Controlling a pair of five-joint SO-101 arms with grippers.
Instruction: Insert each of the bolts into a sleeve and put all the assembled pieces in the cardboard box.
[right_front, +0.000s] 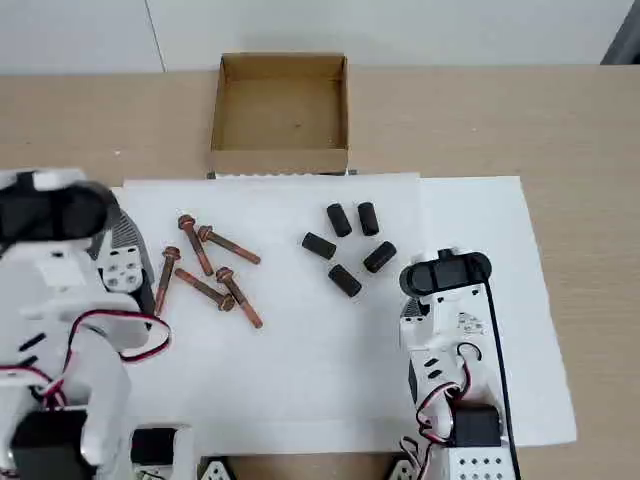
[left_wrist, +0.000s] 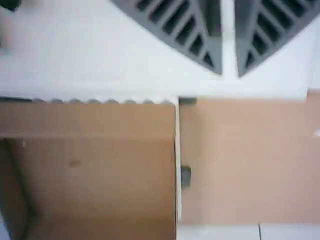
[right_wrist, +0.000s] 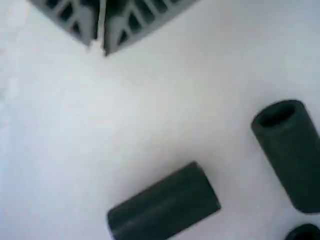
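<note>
From above, a shallow square cardboard box (right_front: 280, 160) stands open at the far edge of a smooth white paper sheet (right_front: 300, 370) spread on a pale wood-grain table (right_front: 580, 130). Five coppery bolts (right_front: 232, 247) with round heads and slim shanks lie loosely crossed on the sheet by the white plastic left arm (right_front: 60, 300). Five short matte black sleeves (right_front: 344, 280) lie scattered just ahead of the right arm (right_front: 450, 330).

From the left wrist, the left gripper (left_wrist: 228, 70) has its grey ribbed, wedge-shaped fingers closed to a thin slit, empty, over the plain white sheet beside the box's brown wall (left_wrist: 90, 120).

From the right wrist, the right gripper (right_wrist: 100, 47) is likewise closed and empty above bare paper, near two tubular sleeves, one showing its hollow end (right_wrist: 290, 150)
</note>
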